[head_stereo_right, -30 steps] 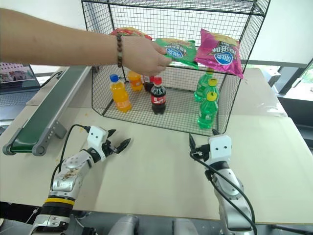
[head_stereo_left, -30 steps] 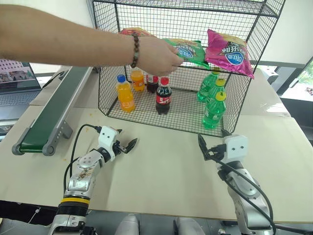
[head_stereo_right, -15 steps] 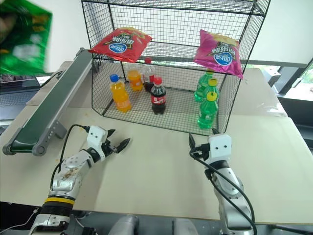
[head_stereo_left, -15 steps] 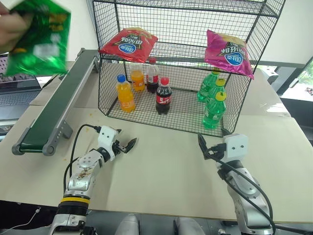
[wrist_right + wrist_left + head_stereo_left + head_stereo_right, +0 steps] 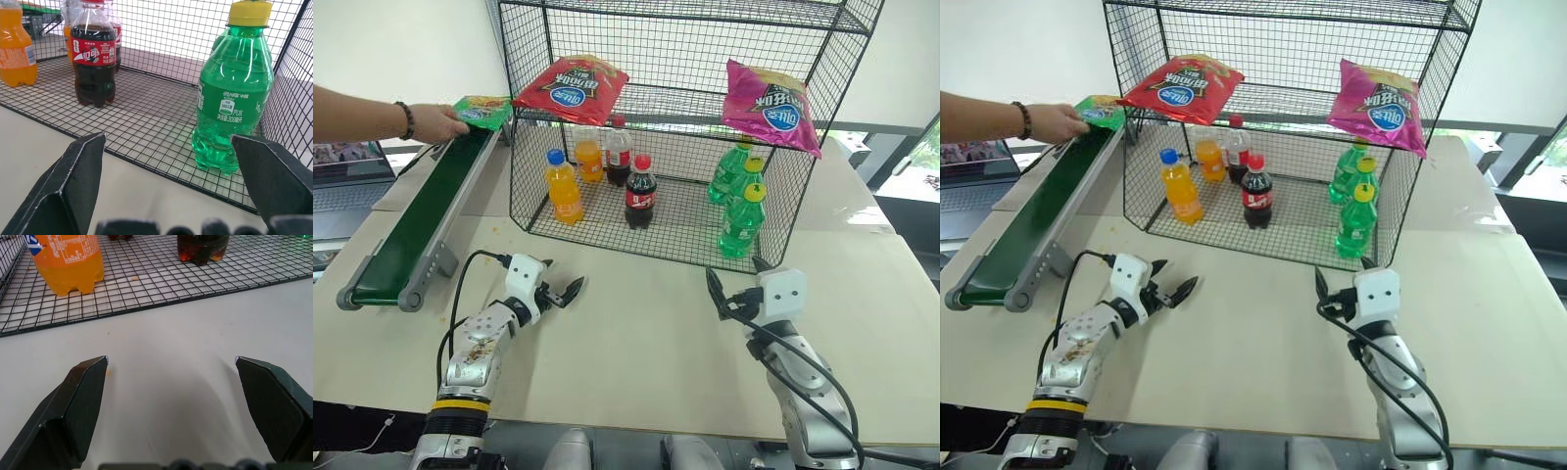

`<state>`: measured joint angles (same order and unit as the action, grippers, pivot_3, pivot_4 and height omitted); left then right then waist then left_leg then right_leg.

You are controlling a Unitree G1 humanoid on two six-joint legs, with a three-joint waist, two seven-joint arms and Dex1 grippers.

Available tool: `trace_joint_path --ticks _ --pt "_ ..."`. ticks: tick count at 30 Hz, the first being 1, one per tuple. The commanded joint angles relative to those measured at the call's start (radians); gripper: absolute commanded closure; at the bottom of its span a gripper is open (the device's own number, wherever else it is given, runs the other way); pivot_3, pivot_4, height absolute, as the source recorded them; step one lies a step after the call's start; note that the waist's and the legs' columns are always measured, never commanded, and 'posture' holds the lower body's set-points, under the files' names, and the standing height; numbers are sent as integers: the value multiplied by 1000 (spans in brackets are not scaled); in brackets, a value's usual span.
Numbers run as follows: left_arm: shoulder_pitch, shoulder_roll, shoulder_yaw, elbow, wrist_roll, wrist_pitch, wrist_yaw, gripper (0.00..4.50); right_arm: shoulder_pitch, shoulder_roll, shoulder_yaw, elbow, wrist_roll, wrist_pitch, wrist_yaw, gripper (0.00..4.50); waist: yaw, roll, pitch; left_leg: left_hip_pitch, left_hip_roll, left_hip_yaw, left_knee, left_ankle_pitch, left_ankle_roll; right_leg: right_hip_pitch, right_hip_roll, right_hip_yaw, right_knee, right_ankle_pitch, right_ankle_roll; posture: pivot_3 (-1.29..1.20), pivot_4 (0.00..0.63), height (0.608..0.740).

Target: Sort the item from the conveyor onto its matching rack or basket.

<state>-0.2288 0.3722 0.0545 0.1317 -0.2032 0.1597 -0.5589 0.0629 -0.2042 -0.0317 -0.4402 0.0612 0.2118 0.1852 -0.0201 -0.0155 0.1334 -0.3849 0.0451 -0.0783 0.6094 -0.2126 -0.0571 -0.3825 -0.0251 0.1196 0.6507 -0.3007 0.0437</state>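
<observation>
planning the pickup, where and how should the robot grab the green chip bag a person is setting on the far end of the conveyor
Probably by the near edge of the green chip bag, coming from the robot's side along the conveyor. The bag lies flat and thin, and a person's hand covers its left side. The left gripper, open, is the closer one.

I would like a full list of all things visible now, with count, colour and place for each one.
green chip bag: one, green, at the far end of the conveyor, under a person's hand
conveyor: one, dark green belt in a grey frame, on the table's left side
rack: one, black wire mesh, middle of the table
red chip bag: one, red, upper shelf, left
magenta chip bag: one, magenta, upper shelf, right
orange bottles: two, lower shelf, left
cola bottles: two, dark, lower shelf, middle
green bottles: three, lower shelf, right
laptop: one, far left
person's hand: one, on the green bag
left pincer: open, over the table
right pincer: open, before the rack
</observation>
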Motion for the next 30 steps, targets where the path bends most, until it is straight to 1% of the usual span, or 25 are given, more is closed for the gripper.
trace_joint_path --ticks 1,3,6,11,13,15,17,19,22,23,27,28,30 --pt "14 11 30 -57 -26 10 -1 59 -10 -11 -8 -44 13 9 13 0 -1 0 0 0 0 0 0 0 0 0 0 0 0 0 0 0 150 740" --pt "31 17 47 -85 -48 31 -11 59 -16 -16 -8 -44 18 14 24 0 -1 0 0 0 0 0 0 0 0 0 0 0 0 0 0 0 150 740" --pt "92 49 97 -219 -155 131 -53 59 -39 -31 -11 -53 40 35 55 0 -8 0 0 0 0 0 0 0 0 0 0 0 1 0 0 0 150 740" --pt "257 134 201 -548 -438 420 -82 59 -109 -113 -23 -50 115 73 176 0 -24 0 0 1 1 0 0 0 0 -1 0 0 5 0 0 0 150 740" --pt "336 164 277 -659 -568 517 -56 59 -157 -145 -26 -45 175 96 240 0 -26 0 0 2 1 0 0 0 0 0 0 0 4 -1 0 0 150 740" --pt "414 179 393 -724 -728 595 -7 59 -214 -175 -17 -50 257 117 327 0 -30 0 0 2 2 0 0 0 0 0 0 0 5 -1 0 0 150 740" --pt "491 178 529 -726 -919 644 65 59 -267 -196 -2 -54 332 144 406 0 -31 0 0 2 2 0 0 0 1 0 1 0 5 -1 0 0 150 740" --pt "560 164 639 -689 -1083 660 139 59 -306 -210 19 -45 372 151 466 0 -31 0 0 4 3 0 0 -1 1 1 1 0 5 -1 -1 0 150 740" --pt "653 106 778 -605 -1362 612 282 59 -364 -214 57 -20 441 159 563 0 -24 0 0 4 3 0 1 -1 2 2 1 -1 4 -1 -1 0 150 740" --pt "674 88 821 -582 -1429 587 321 59 -385 -213 65 -12 465 164 592 0 -24 0 0 3 2 0 1 -1 1 2 0 -1 4 -1 -1 0 150 740" --pt "687 23 932 -532 -1650 455 482 59 -463 -221 89 35 531 176 706 0 -20 -4 0 4 2 -1 2 -1 1 3 0 -2 3 -1 -1 0 150 740" --pt "689 4 939 -522 -1690 432 511 59 -485 -225 99 47 547 182 741 0 -17 -4 0 4 3 -1 2 -1 1 4 0 -2 2 -1 -1 0 150 740" --pt "696 -20 931 -499 -1723 410 553 59 -521 -232 117 64 563 183 791 0 -15 -3 1 8 3 -1 2 -1 1 9 0 -3 -1 -1 -1 0 150 740"
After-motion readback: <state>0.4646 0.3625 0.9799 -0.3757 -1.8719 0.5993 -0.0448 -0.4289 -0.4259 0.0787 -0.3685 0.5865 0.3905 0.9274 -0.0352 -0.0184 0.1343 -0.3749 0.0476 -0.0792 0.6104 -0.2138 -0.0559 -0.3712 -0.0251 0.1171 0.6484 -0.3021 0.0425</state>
